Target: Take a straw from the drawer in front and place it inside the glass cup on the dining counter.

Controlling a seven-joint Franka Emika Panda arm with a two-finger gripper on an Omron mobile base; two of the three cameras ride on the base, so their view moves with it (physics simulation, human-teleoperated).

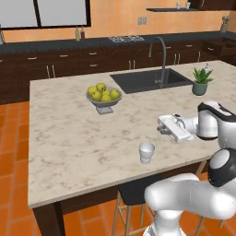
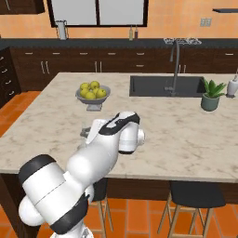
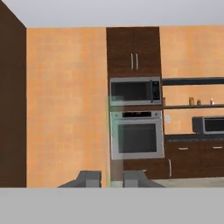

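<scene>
In the lower middle of the left base view, the glass cup [image 1: 146, 151] stands on the dining counter [image 1: 69, 133], close to its near edge and with bare marble stretching away to its left and behind it. The gripper [image 1: 160, 129] sits just up and right of the cup, its jaws pressed together on the straw [image 1: 156, 138], a thin pale line that hangs down from the fingertips toward the cup's right rim; whether its lower end is inside the cup or just beside it cannot be told. The forearm lies nearly level over the counter's near right edge, the hand pointing toward the left of the frame, with the elbow and shoulder bulking in the lower right corner. Further up the frame, the bowl of fruit [image 1: 103, 95] stands well apart from the cup, the dark sink [image 1: 150, 79] with its tall faucet [image 1: 161, 55] lies toward the far side, and a small potted plant [image 1: 200, 82] sits near the right edge. A dark stool [image 1: 133, 191] is tucked under the near edge below the cup. In the right base view the arm's white body covers the cup, while the right half of the counter lies open. In the hand view the fingertips [image 3: 89, 178] rise at the bottom with a faint pale vertical strip between them, facing an orange wall and a built-in oven [image 3: 136, 139].
</scene>
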